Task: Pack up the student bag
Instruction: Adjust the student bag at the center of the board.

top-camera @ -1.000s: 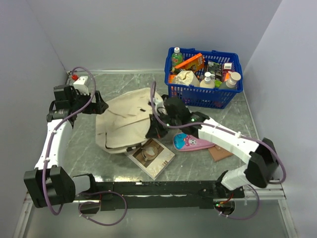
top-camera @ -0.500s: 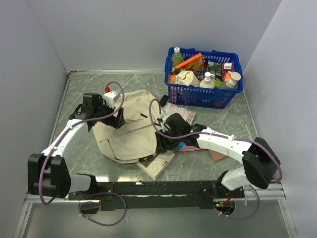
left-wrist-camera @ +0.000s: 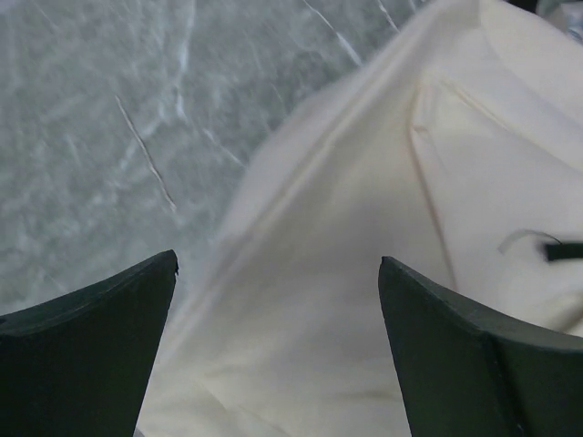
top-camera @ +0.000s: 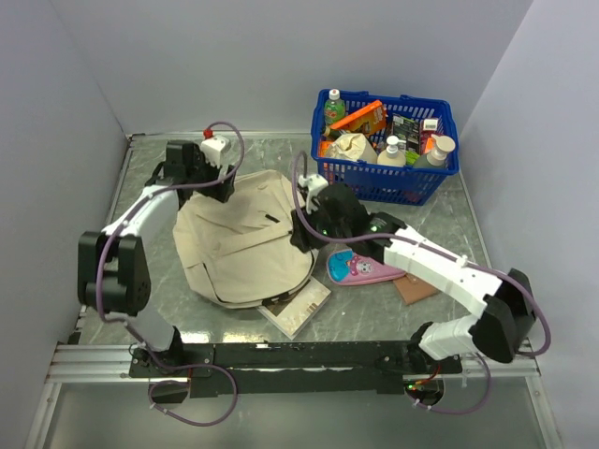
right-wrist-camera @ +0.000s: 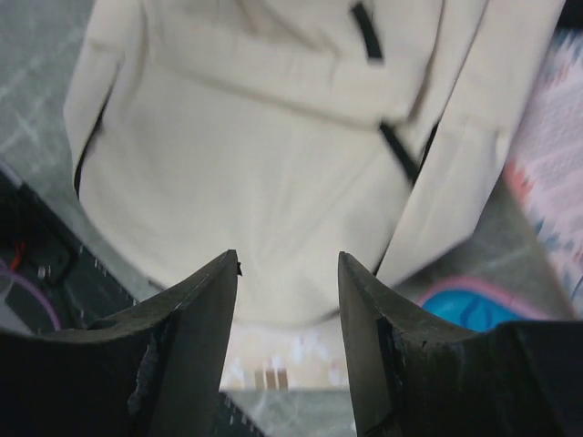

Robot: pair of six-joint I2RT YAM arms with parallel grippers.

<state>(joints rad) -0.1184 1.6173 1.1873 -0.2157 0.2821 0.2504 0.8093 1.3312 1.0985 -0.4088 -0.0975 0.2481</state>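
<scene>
The student bag (top-camera: 241, 241) is a beige fabric backpack lying flat in the middle of the table, its black strap bits (right-wrist-camera: 367, 32) showing. My left gripper (top-camera: 221, 183) hovers over the bag's back left edge, open wide. Cream fabric (left-wrist-camera: 364, 228) and bare table lie below the left gripper (left-wrist-camera: 278, 264). My right gripper (top-camera: 305, 227) is at the bag's right edge, pointing across it. In the right wrist view this gripper (right-wrist-camera: 288, 259) is open, with nothing between its fingers, and the bag (right-wrist-camera: 255, 137) lies beyond them.
A book (top-camera: 299, 305) pokes out from under the bag's near right corner. A pink pencil case (top-camera: 361, 269) and a brown flat item (top-camera: 417, 288) lie to the right. A blue basket (top-camera: 386, 180) full of bottles and packets stands at the back right.
My right gripper has opened, let go of the bag and drawn back to its right edge. The left arm swung from the far left to the bag's back edge. The bag settled flat.
</scene>
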